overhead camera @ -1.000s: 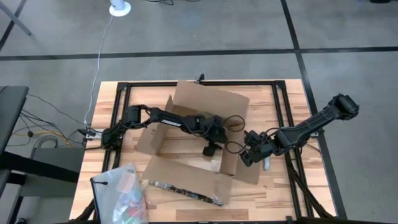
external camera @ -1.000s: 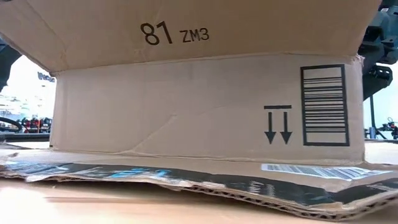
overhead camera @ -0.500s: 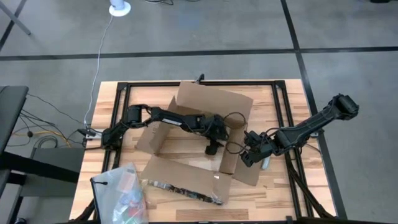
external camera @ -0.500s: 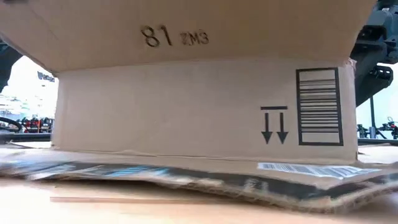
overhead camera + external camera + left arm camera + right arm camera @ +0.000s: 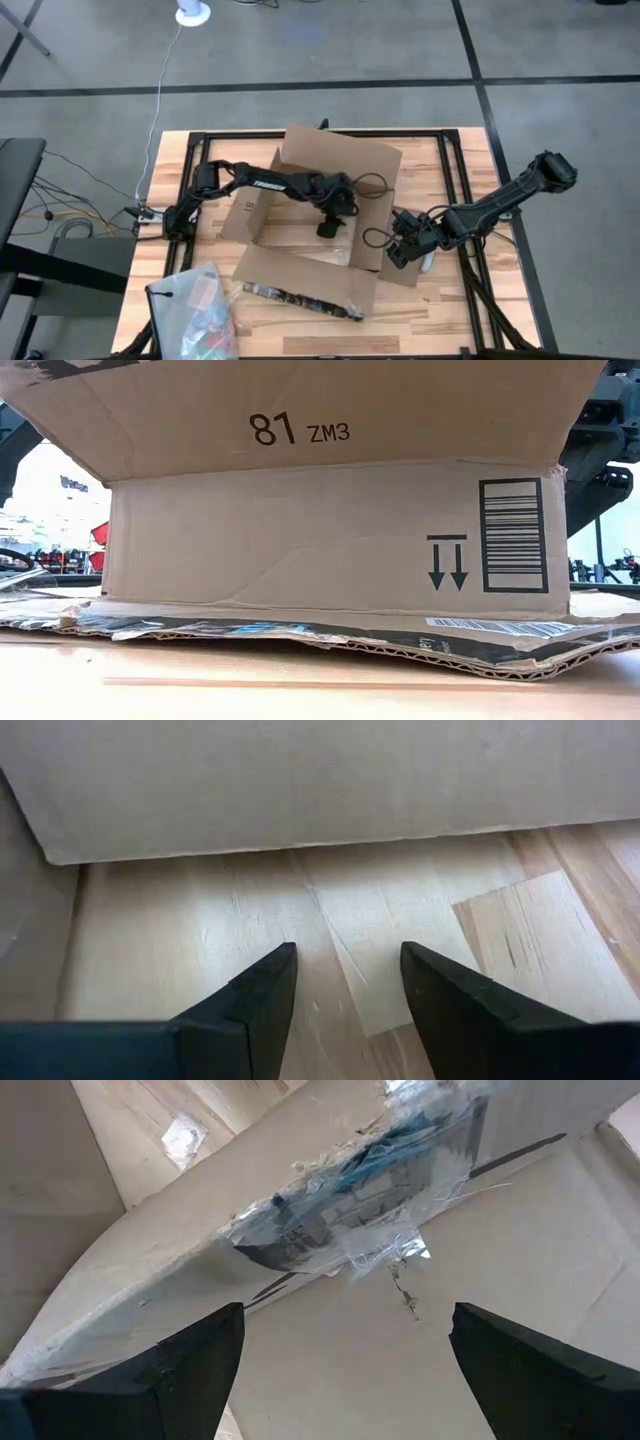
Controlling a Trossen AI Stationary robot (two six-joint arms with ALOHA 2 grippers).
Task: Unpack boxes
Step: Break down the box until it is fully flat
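Note:
The brown cardboard box (image 5: 340,160) stands open in the middle of the table, its flaps spread out. The low view shows its near wall (image 5: 330,530) with "81" print and a barcode. My left gripper (image 5: 328,229) reaches down inside the box and is open just above the wood (image 5: 345,990), short of an inner wall (image 5: 300,780). My right gripper (image 5: 398,255) is open wide at the box's right flap (image 5: 402,272). In its wrist view a flap edge with torn tape (image 5: 350,1220) lies ahead of the fingers.
A clear plastic zip bag (image 5: 190,312) with coloured contents lies at the table's near left corner. The near flap (image 5: 300,285) lies flat with a dark tape strip (image 5: 300,300) along its edge. Black frame rails (image 5: 455,180) border the table.
My left gripper has moved toward the table's far edge and slightly left inside the box. The box has slid a little toward the far edge, and its near flap has drawn back with it. My right gripper has stayed at the right flap.

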